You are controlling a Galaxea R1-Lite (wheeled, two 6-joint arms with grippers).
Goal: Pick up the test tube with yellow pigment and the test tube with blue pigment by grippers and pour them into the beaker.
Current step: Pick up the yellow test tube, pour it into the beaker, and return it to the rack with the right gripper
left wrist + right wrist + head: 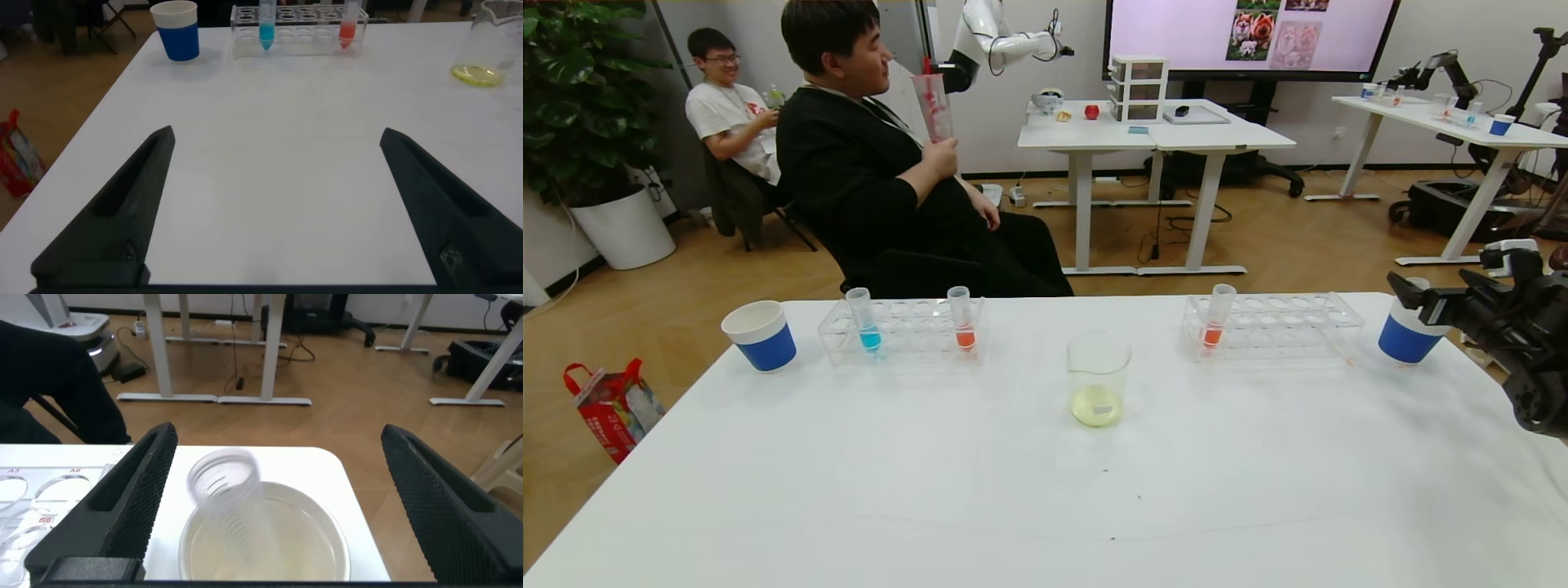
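Above the far right corner of the white table (pixel 1045 490), my right gripper (pixel 276 514) hangs over a blue-and-white paper cup (pixel 1406 335), jaws spread wide. An empty clear test tube (pixel 229 508) lies tilted in that cup, touching neither finger. My left gripper (pixel 276 212) hovers low over the table's near left side, out of the head view, jaws likewise spread with nothing between them.

At centre table stands the beaker (pixel 1098 377), pale yellow liquid pooled in its bottom. Behind it to my left, a clear rack (pixel 903 331) holds the test tube with blue pigment (pixel 864 320) upright near its left end and an orange-red tube (pixel 962 318) toward its right end. A second paper cup (pixel 760 335) sits just left of this rack. A second rack (pixel 1274 324), to my right, holds another orange-red tube (pixel 1218 316).
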